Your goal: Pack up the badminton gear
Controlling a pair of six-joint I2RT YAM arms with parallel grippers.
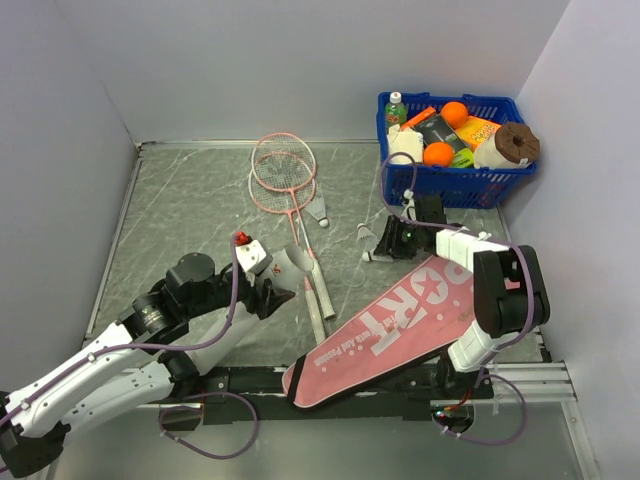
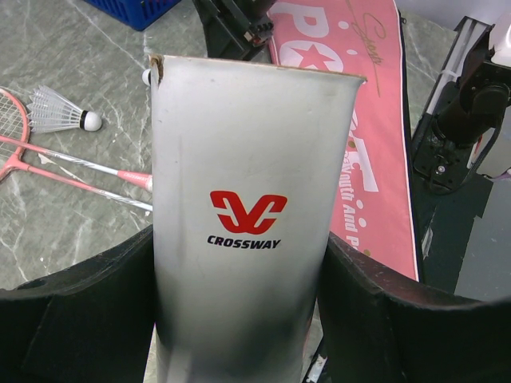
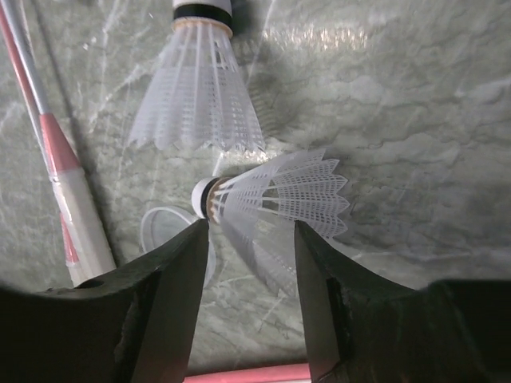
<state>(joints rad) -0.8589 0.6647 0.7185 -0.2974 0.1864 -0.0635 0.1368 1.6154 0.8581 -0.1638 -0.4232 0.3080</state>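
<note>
My left gripper [image 1: 270, 292] is shut on a white tube [image 1: 290, 266] and holds it tilted above the table; in the left wrist view the tube [image 2: 247, 144] is lettered CROSSWAY and fills the gap between the fingers [image 2: 80, 311]. My right gripper [image 1: 382, 246] is open and low over the table. Its fingertips straddle a white shuttlecock [image 3: 275, 194] lying on its side, with a second shuttlecock [image 3: 200, 88] just beyond. Another shuttlecock [image 1: 320, 210] lies by the two pink rackets [image 1: 285, 165]. The pink bag [image 1: 400, 320] lies at the front right.
A blue basket [image 1: 455, 185] of groceries stands at the back right, close behind the right gripper. The racket handles [image 1: 318, 295] run toward the front under the tube. A small clear round cap [image 3: 160, 231] lies on the table by the right gripper's left finger. Grey walls enclose the table.
</note>
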